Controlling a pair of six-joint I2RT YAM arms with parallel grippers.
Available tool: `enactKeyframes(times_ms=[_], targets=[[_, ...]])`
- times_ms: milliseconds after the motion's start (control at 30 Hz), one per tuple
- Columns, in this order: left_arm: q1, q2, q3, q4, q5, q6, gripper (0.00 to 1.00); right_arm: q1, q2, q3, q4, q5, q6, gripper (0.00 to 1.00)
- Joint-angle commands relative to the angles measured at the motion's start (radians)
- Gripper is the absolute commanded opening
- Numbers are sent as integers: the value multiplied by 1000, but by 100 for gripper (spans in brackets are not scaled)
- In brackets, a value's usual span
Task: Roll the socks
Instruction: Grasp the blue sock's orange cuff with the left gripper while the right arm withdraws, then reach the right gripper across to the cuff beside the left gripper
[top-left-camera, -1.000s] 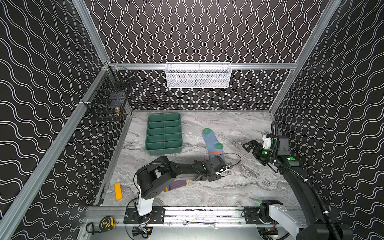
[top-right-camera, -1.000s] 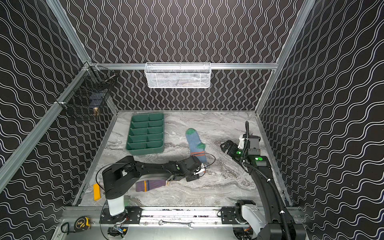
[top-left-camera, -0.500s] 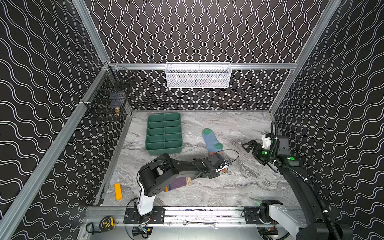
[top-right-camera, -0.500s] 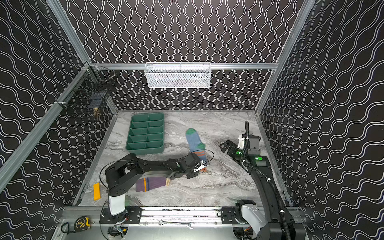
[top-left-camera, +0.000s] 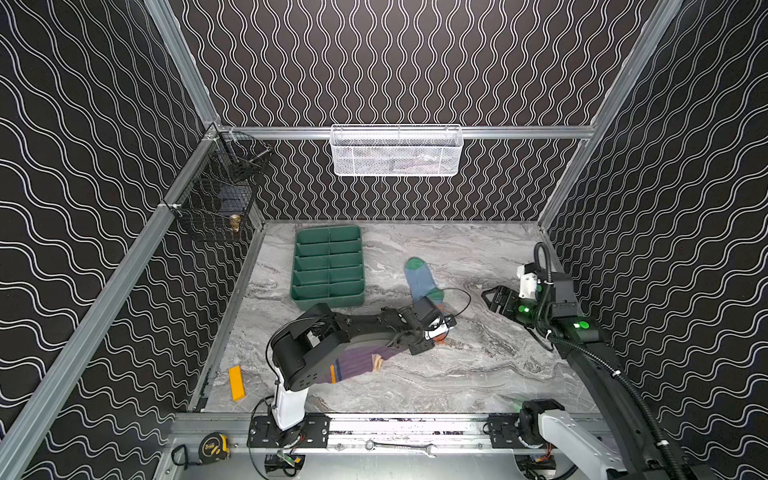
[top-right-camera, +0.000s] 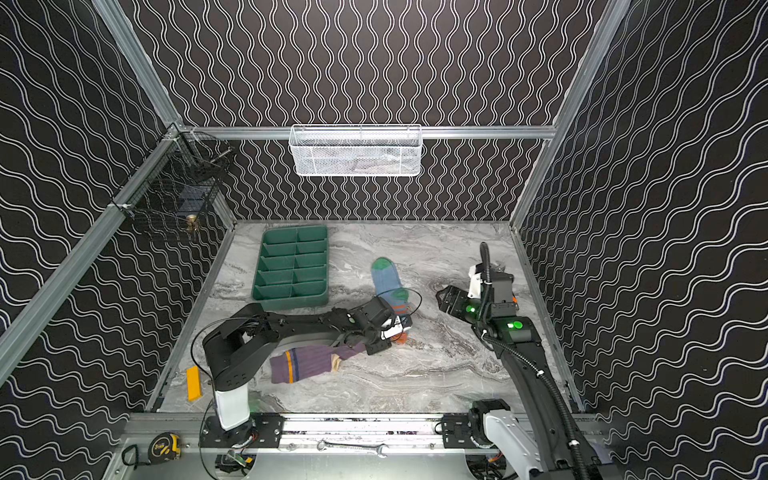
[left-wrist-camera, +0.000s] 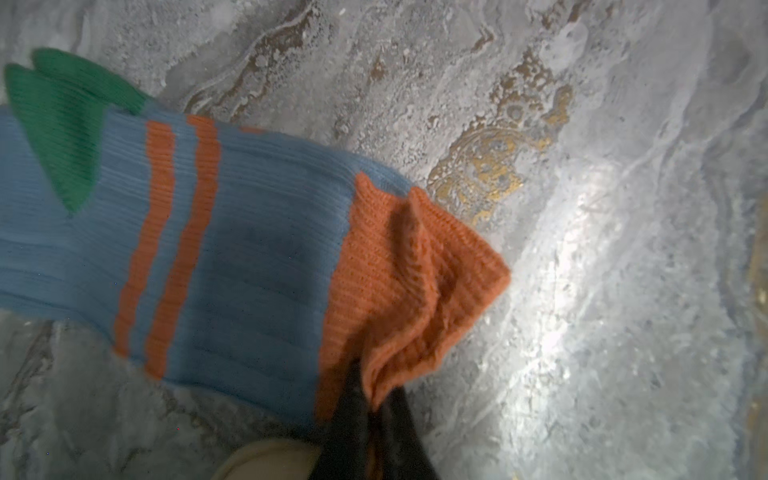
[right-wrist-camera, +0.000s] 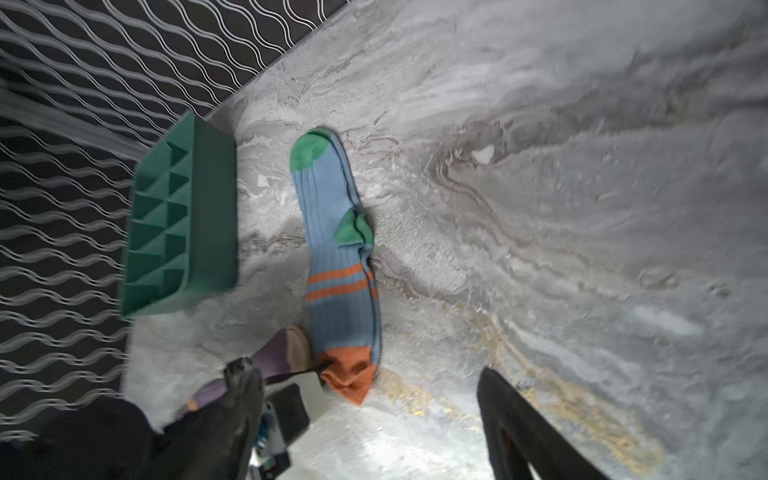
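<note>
The left claw (left-wrist-camera: 371, 411) is clamped on the orange cuff (left-wrist-camera: 407, 270) of the blue sock (top-left-camera: 419, 282). It bites a corner of the cuff's open edge, so the knit bunches into a ridge above the fingertips. That hold suits rolling. The cuff is the free end, and a pinch at its corner should let the arm drag or turn the sock without crushing the ribbed leg.

The rest of the blue sock lies flat near the middle of the counter (top-left-camera: 478, 374). Its green toe points toward the back edge and its cuff toward the front edge. It sits near the green tray (top-left-camera: 328, 300), on the side facing the right edge, and apart from it.

The purple sock (top-right-camera: 307, 363) lies flat nearer the front left corner, roughly along the front edge and partly under the left arm. Its peach toe comes close to the blue sock's cuff, though I cannot tell whether they touch. Two ends this close look like a set-up for laying one sock on the other and rolling them as a pair.

The right claw (top-left-camera: 494, 298) hangs over the counter toward the right edge, jaws apart and empty, facing the blue sock. It seems placed to pin or take another part of the sock. Neither sock is rolled yet.
</note>
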Motion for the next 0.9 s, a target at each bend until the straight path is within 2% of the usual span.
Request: enactKeyframes(times_ms=[0, 33, 167, 200, 300, 367, 467, 567, 667, 800, 867], targets=[[24, 36, 19, -192, 134, -13, 0, 116, 1, 42, -4, 202, -154, 80], [32, 49, 33, -210, 156, -11, 0, 155, 9, 61, -30, 223, -228, 75], [84, 117, 91, -276, 250, -13, 0, 262, 18, 109, -146, 279, -489, 67], [97, 131, 105, -289, 263, -11, 0, 263, 13, 115, -152, 277, -513, 67], [132, 159, 137, -313, 311, -25, 3, 355, -77, 89, -169, 270, -741, 70], [155, 173, 158, -327, 332, -31, 4, 379, -143, 61, -178, 222, -886, 73], [170, 204, 202, -375, 306, -35, 5, 386, -186, 13, -183, 164, -1064, 72], [180, 227, 226, -398, 288, -42, 4, 433, -184, -58, -184, 172, -1171, 76], [180, 238, 235, -409, 259, -50, 5, 542, -176, -158, -129, 233, -1248, 74], [188, 234, 241, -413, 257, -50, 5, 668, -109, -279, 78, 361, -1348, 74], [192, 237, 246, -416, 261, -52, 6, 685, -62, -312, 210, 380, -1401, 75]])
